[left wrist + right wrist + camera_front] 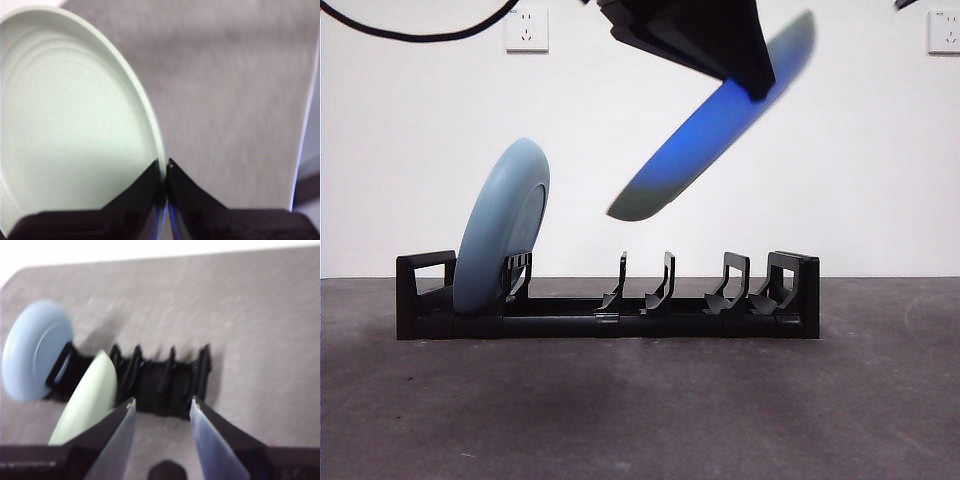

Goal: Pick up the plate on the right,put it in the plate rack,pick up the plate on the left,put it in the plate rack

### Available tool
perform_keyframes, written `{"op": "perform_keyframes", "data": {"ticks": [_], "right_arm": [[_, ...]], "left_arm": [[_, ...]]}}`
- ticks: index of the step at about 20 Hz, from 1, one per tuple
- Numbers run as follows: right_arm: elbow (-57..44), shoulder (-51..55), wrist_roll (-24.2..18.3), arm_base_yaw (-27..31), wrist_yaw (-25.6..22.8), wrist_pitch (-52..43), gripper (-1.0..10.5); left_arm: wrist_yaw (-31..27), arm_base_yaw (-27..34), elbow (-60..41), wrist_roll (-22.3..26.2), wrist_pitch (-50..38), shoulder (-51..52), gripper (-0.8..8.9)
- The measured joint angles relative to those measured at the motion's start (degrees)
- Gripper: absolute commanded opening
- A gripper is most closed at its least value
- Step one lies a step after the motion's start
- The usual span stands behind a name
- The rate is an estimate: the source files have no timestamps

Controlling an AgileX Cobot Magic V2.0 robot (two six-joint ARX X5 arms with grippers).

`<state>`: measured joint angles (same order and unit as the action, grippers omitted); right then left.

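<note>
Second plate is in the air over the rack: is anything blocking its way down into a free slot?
Nothing visible. The left gripper holds the pale green round plate tilted above the long black plastic plate rack. The light blue plate stands in the rack's end slot, apart from it; the divider slots beneath show nothing in them.

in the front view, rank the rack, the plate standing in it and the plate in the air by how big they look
1. plate rack, the longest by far.
2 and 3. The standing plate and the held plate in the left claw look alike; blur and nearness leave them unranked.
</note>
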<state>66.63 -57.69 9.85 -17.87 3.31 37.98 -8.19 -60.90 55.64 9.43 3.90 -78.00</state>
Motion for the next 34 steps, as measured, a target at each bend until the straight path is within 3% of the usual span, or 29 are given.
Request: {"op": "perform_keyframes", "data": {"ticks": [4,8,12,14,26,34], "right_arm": [[0.0,1.95,-0.02,0.33,-0.39,0.11,1.9],[0.0,1.92,0.0,0.33,-0.37,0.35,1.9],[0.0,1.92,0.0,0.31,-0.37,0.37,1.9],[0.0,1.92,0.0,0.31,-0.37,0.39,1.9],[0.0,1.9,0.0,0.31,-0.37,0.55,1.9],[0.0,1.9,0.0,0.31,-0.37,0.55,1.9]], "left_arm": [[14.14,10.43,0.0,-11.17,-12.44,0.0,-0.09],[22.88,19.08,0.0,-23.26,-22.64,-1.05,-0.09],[24.52,24.39,0.0,-32.89,-30.36,-6.32,-0.09],[24.5,25.9,0.0,-35.21,-32.94,-8.31,-0.09],[27.28,27.98,6.1,-36.0,-26.95,-18.99,-0.09],[27.89,27.96,6.25,-31.02,-21.22,-20.87,0.23]]}}
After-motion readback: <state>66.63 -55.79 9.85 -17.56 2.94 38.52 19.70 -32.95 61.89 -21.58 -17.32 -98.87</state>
